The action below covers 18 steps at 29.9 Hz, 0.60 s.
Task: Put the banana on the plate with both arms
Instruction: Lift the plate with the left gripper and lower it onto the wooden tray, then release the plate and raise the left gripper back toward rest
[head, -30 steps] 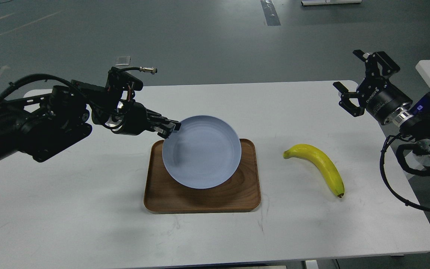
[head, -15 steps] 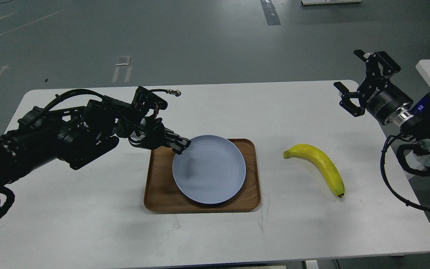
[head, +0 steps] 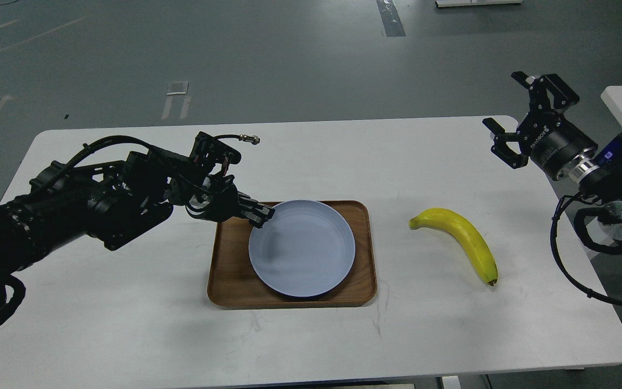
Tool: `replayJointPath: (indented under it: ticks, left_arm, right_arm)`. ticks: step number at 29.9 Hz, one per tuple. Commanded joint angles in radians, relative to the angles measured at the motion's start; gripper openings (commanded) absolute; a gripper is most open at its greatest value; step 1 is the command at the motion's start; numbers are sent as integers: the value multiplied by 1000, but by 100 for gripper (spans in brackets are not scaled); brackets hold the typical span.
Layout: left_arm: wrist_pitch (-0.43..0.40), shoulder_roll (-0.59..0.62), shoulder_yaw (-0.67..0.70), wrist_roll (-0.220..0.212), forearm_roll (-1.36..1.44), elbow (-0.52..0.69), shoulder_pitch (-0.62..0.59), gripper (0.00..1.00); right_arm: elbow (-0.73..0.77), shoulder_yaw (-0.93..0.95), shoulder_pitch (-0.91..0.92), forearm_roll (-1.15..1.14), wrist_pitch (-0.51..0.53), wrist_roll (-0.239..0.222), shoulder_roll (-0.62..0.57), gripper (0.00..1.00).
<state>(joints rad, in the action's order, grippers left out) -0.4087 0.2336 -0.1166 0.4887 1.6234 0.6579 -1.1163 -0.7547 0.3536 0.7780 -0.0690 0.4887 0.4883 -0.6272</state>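
Here, left gripper (head: 261, 214) jaws dark, indistinct at plate (head: 302, 248) rim.

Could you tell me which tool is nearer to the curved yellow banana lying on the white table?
The right tool, though not close: it hangs open above the table's far right corner, beyond the banana. The left tool is at the pale blue plate's rim, across the plate.

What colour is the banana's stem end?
Greenish on the banana, dark at the opposite tip; head view.
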Motion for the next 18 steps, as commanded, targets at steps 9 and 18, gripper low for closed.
replayJointPath:
  ticks: [9, 18]
  left_arm:
    - [-2, 18, 20, 0, -237, 2, -26, 98]
    - [-5, 156, 135, 0, -1280, 6, -11, 98]
  right_arm:
    - [0, -1, 3, -2, 0, 0, -9, 100]
    - [-5, -1, 1, -2, 0, 0, -23, 100]
